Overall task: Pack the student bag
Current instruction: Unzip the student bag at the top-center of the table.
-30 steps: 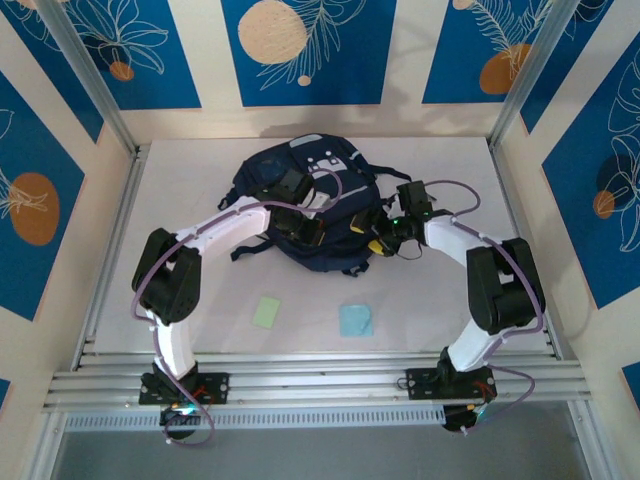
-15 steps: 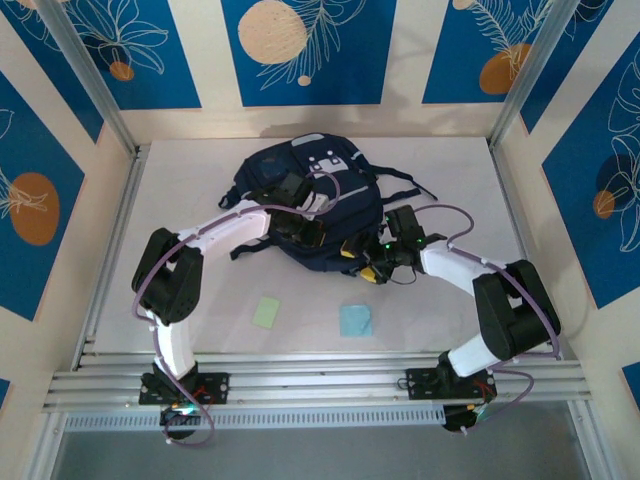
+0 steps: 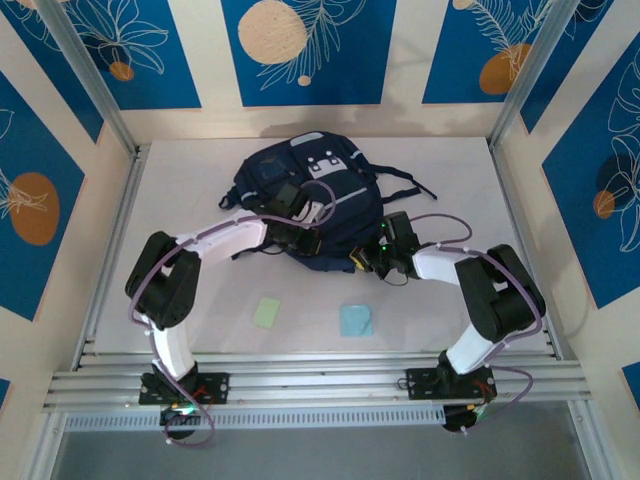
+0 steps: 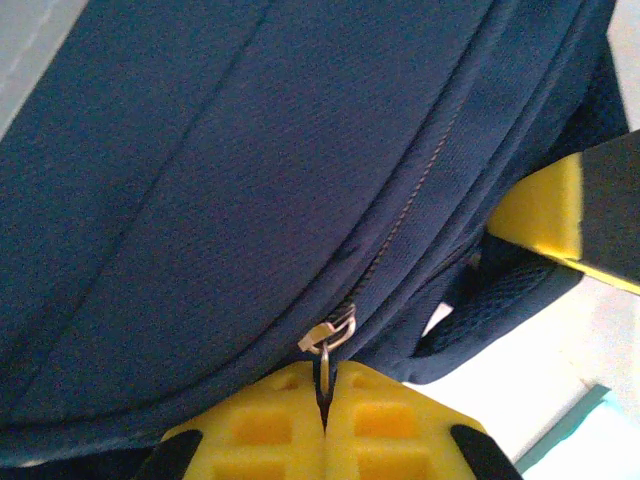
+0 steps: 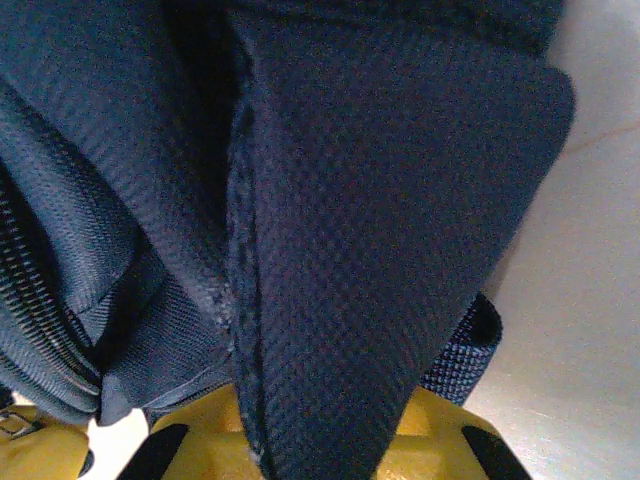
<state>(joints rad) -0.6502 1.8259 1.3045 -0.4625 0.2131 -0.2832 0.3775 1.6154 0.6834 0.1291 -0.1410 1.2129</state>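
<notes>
1. Top external view: the student bag [image 3: 300, 180] lies flat on the white table [image 3: 180, 200], toward the far middle. Its light grey trim and small white-grey patch face up, and black straps trail off to the right.
2. Left wrist view: navy fabric of the bag runs across the frame. A closed zipper line curves down it to a metal zipper pull [image 4: 330, 335].
3. The left gripper [image 4: 325, 405] has its yellow fingers pressed together with no gap, the tab of the pull pinched between them.
4. Right wrist view: a fold of navy fabric [image 5: 380, 220] from the bag stands between the yellow fingers of the right gripper [image 5: 320, 445], which are closed in on it. A black webbing strap [image 5: 462, 355] sits just beside the fold on the right.
5. From above, both grippers meet the bag's near edge, the left one near its middle and the right one at its near right corner, close to each other.
6. Nearer the arm bases and well apart from the bag, a light green card [image 3: 267, 312] and a light blue card [image 3: 356, 320] lie flat on the table, side by side but not touching.
</notes>
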